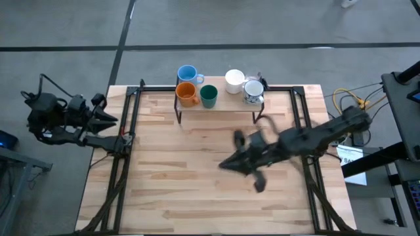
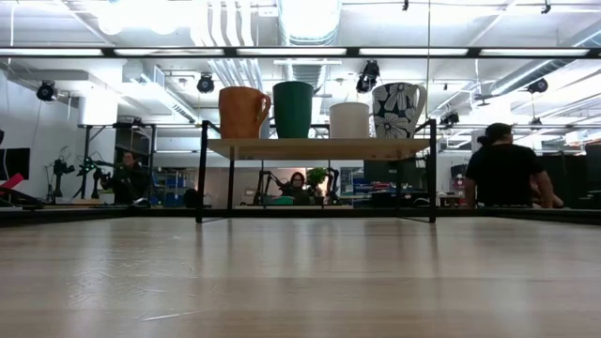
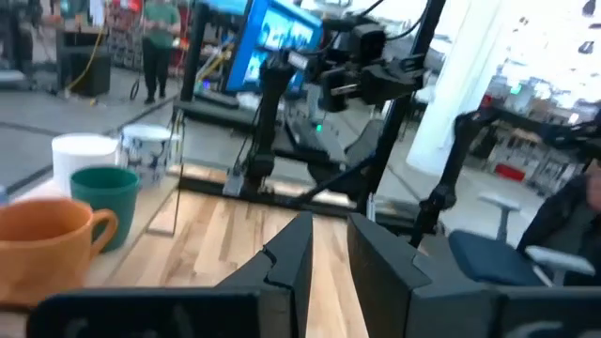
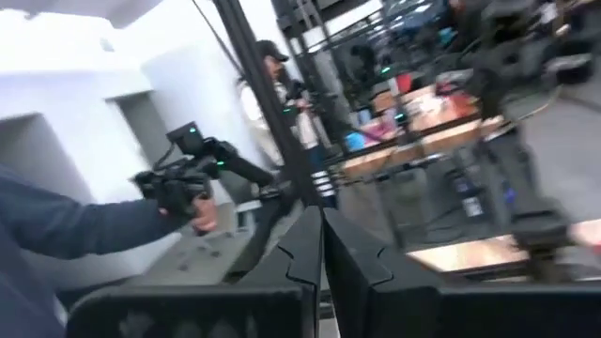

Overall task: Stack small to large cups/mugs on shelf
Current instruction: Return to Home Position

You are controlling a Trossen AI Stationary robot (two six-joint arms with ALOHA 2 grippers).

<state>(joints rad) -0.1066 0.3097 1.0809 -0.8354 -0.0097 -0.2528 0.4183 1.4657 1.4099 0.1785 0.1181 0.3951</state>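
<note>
Wooden tabletop (image 1: 197, 190), far edge: the shelf (image 2: 319, 148) carries orange mug (image 2: 242, 113), green cup (image 2: 293, 110), white mug (image 2: 349, 120), flowered mug (image 2: 397, 110). Blue mug (image 1: 187, 73) shows only from above. My right gripper (image 4: 322, 225), blurred over mid-table, is closed and empty; left gripper (image 3: 329, 230), off the table's side, is narrowly parted.

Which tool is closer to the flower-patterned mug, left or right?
Right. The right tool is above the table, in front of the flower-patterned mug; the left tool sits at the table's far left edge.
</note>
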